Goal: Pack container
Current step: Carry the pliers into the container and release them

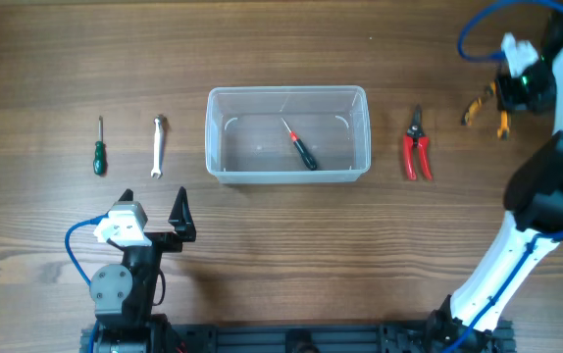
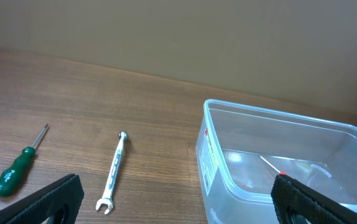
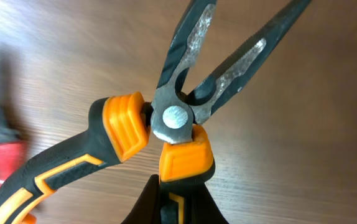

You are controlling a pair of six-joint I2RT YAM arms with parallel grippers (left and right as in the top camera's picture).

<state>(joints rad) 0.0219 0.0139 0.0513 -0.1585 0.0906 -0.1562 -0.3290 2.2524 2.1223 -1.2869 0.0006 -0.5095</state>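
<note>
Right gripper [image 1: 500, 101] is clamped tight on the pliers [image 3: 172, 118]. It holds one black-and-orange handle, which runs straight toward the wrist camera and leaves the fingers themselves hard to make out. The pliers are spread wide, with the steel tips fanning toward 1 o'clock in the wrist view and the free handle sweeping down to 8 o'clock. The tool is held in the air, clear of the wooden table [image 1: 281, 245]. Seen from overhead, this grip sits at 2 o'clock from the container [image 1: 358, 98], well apart from it.

Red-handled pruners [image 1: 417, 147] lie flat between the pliers and the container, at the container's 3 o'clock, near its short wall but not touching.

The container is a clear plastic bin standing upright in the middle of the table, long side across. One small screwdriver [image 1: 301, 147] with a red and black handle lies on its floor, slanted, with the thin shaft pointing to 11 o'clock.

At the container's 9 o'clock a small wrench [image 1: 159, 147] lies beside it, and a green-handled screwdriver [image 1: 98, 149] lies farther out, both pointing to 12 o'clock and apart from each other.

Left gripper [image 2: 178, 208] hovers at 7 o'clock from the container with its jaws spread fully wide and nothing between them. Its two black fingertips [image 2: 41, 202] frame the wrench and the container's near corner.
</note>
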